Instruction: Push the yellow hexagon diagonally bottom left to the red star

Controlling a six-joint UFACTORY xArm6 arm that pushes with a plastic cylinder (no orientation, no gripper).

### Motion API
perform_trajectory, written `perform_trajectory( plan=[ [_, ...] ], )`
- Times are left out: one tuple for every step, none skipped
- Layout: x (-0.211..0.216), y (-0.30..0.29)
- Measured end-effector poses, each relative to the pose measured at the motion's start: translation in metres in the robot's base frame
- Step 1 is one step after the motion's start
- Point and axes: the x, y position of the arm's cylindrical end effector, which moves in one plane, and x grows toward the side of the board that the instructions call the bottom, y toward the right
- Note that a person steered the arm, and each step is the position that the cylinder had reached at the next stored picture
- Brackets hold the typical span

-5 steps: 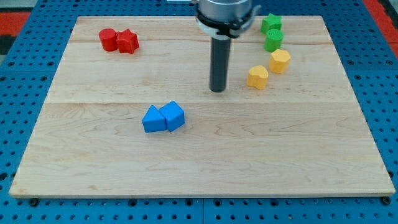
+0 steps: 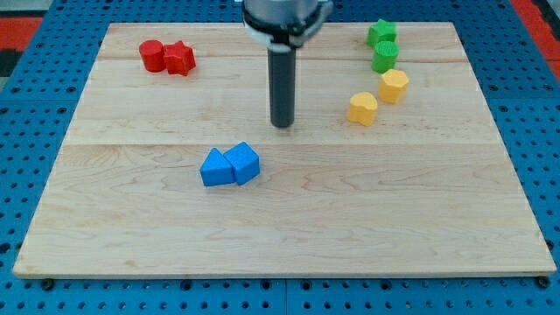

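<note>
- My tip [image 2: 282, 125] is set on the wooden board [image 2: 420, 219], touching nothing, well left of the yellow hexagon [image 2: 394, 86].
- The yellow hexagon is seen near the view's upper right.
- The red star [image 2: 179, 58] is placed far upper left.

Bright, even, from overhead. Soft, short shadows only, close under the two blue blocks [image 2: 230, 165] and at the foot of the dark rod, around my tip [image 2: 282, 125]. Faint sheen, no harsh glare, across the pale wooden bench [image 2: 367, 219]. Sharp throughout; straight edges, no visible warping toward the corners.
</note>
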Motion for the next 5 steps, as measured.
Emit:
perform_trajectory(
  plan=[
    [0.059,0.054],
    [0.062,0.151],
    [0.056,0.254],
    [0.008,0.268],
    [-0.043,0.267]
  ],
)
